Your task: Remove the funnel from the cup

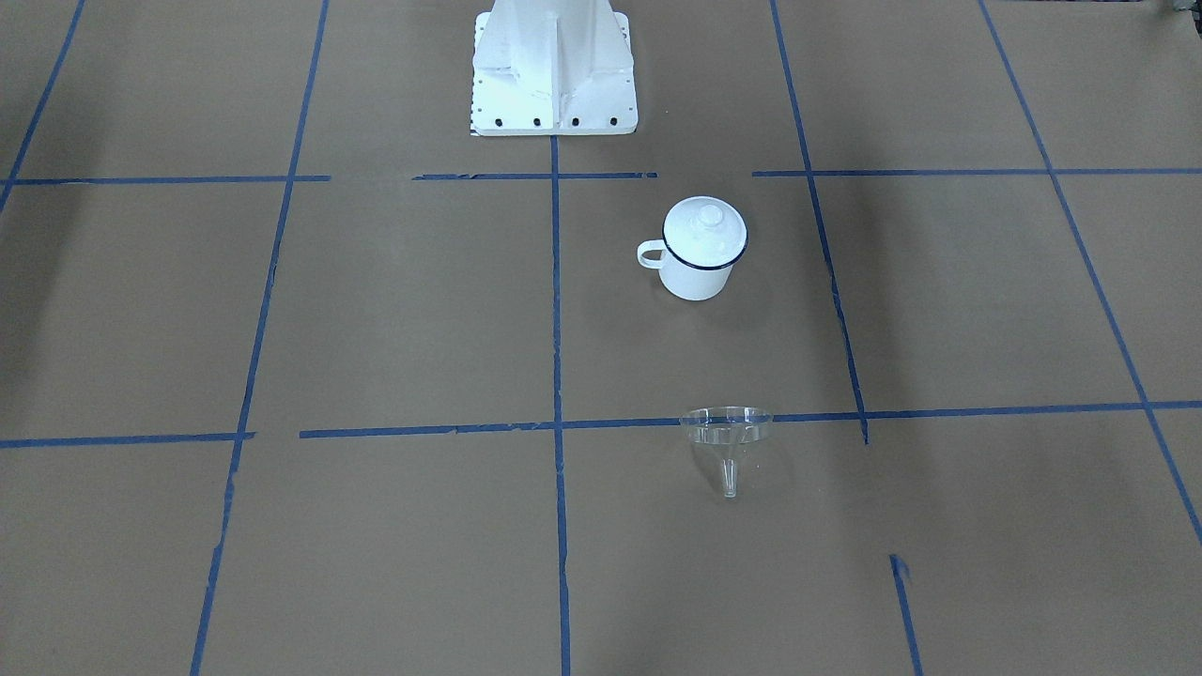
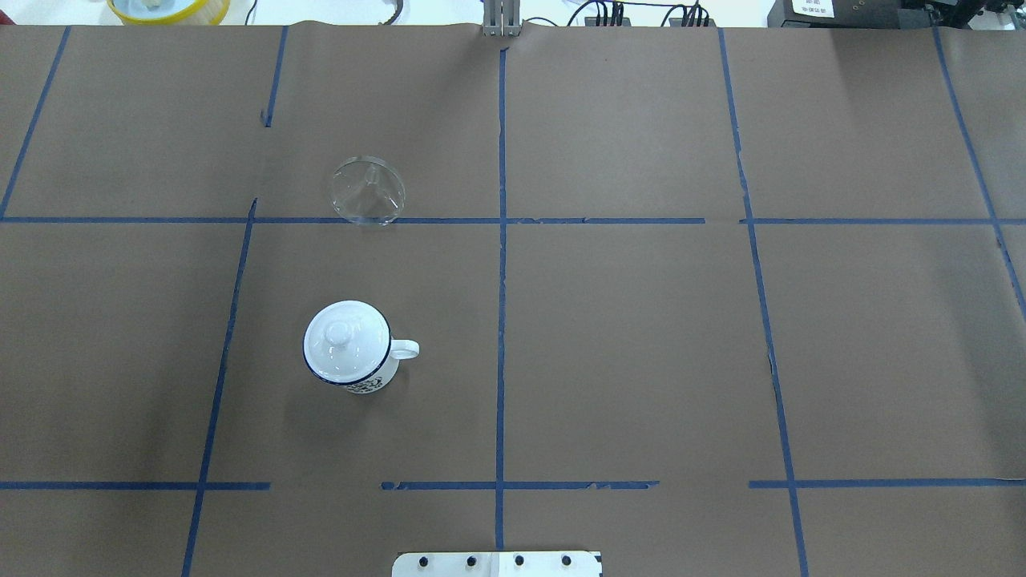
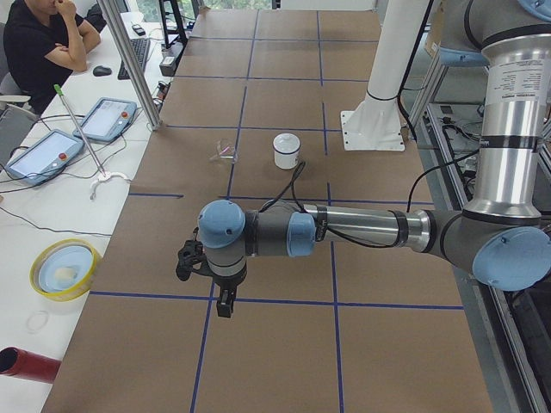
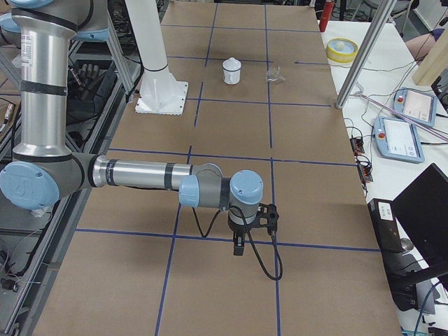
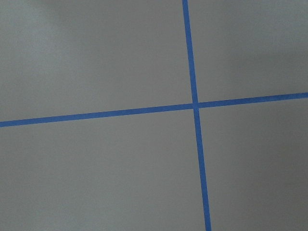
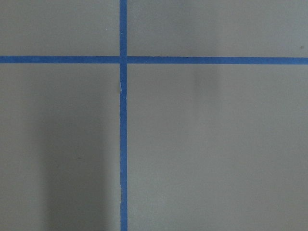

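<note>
The clear funnel (image 1: 725,439) lies on the brown paper, apart from the cup; it also shows in the overhead view (image 2: 369,191). The white enamel cup (image 1: 696,275) with a dark blue rim stands upright nearer the robot base, handle to the side, with a white domed lid (image 1: 704,231) on top. In the overhead view the cup (image 2: 374,383) is in the left half. My left gripper (image 3: 224,306) hangs over the table far from both things. My right gripper (image 4: 239,248) hangs over the other end. I cannot tell if either is open or shut. Both wrist views show only paper and blue tape.
The white robot base (image 1: 554,70) stands at the table's robot side. A yellow bowl (image 2: 168,8), tablets (image 3: 108,119), a metal pole (image 3: 133,64) and a seated operator (image 3: 43,43) are along the far side. Blue tape lines cross the paper.
</note>
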`<action>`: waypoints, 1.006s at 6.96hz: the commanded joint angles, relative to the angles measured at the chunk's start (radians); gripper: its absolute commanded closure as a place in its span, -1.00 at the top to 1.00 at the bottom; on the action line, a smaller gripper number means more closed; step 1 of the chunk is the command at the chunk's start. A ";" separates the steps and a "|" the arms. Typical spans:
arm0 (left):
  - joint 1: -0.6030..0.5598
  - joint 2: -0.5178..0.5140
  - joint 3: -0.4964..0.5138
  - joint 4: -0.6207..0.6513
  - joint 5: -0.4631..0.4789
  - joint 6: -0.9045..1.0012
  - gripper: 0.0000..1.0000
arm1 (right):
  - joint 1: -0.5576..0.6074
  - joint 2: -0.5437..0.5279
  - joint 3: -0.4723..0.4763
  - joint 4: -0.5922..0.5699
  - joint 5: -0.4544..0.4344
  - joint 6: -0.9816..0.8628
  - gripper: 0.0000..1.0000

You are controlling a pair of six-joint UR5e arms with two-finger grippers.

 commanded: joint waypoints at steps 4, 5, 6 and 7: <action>0.000 -0.001 0.010 0.046 -0.001 -0.010 1.00 | 0.000 0.000 0.000 0.000 0.000 0.000 1.00; 0.000 -0.001 0.011 0.046 -0.001 -0.010 1.00 | 0.000 0.000 0.000 0.000 0.000 0.000 1.00; 0.000 -0.001 0.010 0.046 -0.001 -0.010 1.00 | 0.000 0.000 -0.001 0.000 0.000 0.000 1.00; 0.000 -0.001 0.010 0.045 -0.001 -0.010 1.00 | 0.000 0.000 -0.001 0.000 0.000 0.000 1.00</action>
